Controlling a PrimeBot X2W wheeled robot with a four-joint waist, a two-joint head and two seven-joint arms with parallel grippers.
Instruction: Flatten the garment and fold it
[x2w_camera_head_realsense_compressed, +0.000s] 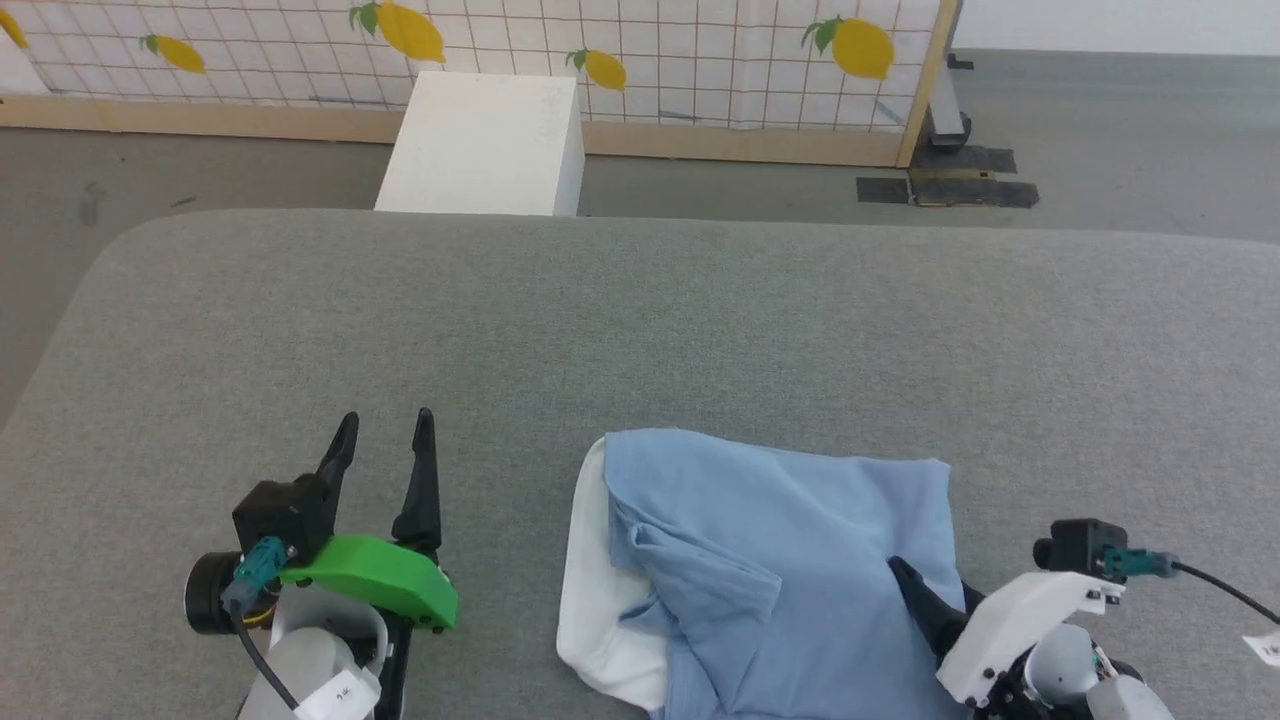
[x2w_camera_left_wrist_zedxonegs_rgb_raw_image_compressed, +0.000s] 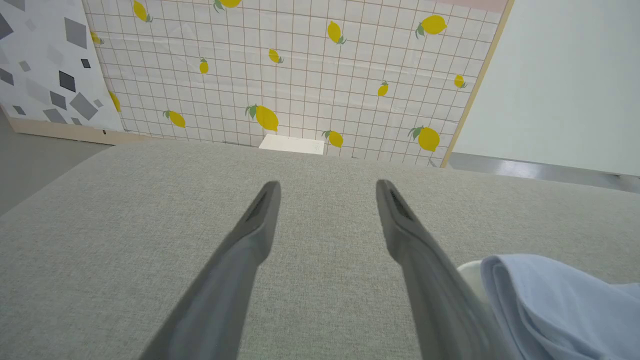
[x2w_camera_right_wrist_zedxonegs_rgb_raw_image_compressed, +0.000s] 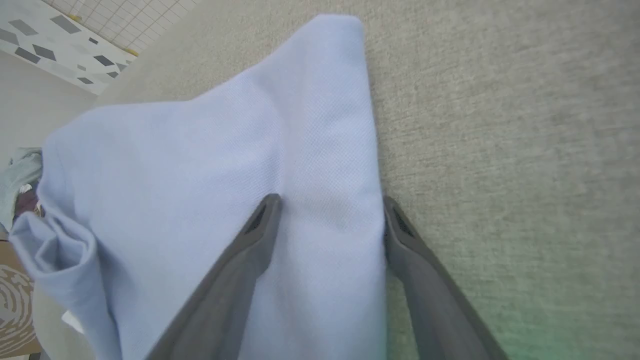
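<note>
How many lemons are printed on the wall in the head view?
5 lemons. Left to right: one cut by the left edge, a small one, a large one at the top edge, one above the white box, one beside the wooden post. More may be hidden above.

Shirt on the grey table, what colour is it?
Light blue shirt, white along its left edge; the head view shows it best.

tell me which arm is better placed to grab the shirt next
Right, probably. The right gripper is open, with an edge of the garment between its fingers. The left gripper is open over the bare grey surface beside it.
</note>
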